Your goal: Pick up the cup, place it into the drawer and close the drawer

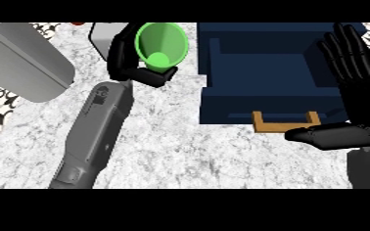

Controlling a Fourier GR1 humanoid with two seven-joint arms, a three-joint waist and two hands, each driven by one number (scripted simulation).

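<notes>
A green cup (pixel 162 46) is held at the upper middle of the head view, its mouth facing me. My left hand (pixel 130 63) is curled round it from the left and below, over the marble counter (pixel 166 142) just left of the drawer. The dark blue drawer (pixel 271 66) stands pulled open at the right, with a tan handle (pixel 285 122) on its front. My right hand (pixel 347 78) rests open at the right edge, fingers up over the drawer's right side, its thumb by the handle.
A grey appliance (pixel 29 63) lies at the left edge. A white box-like object (pixel 104 34) sits behind my left hand. A small red thing (pixel 77 24) shows at the top edge.
</notes>
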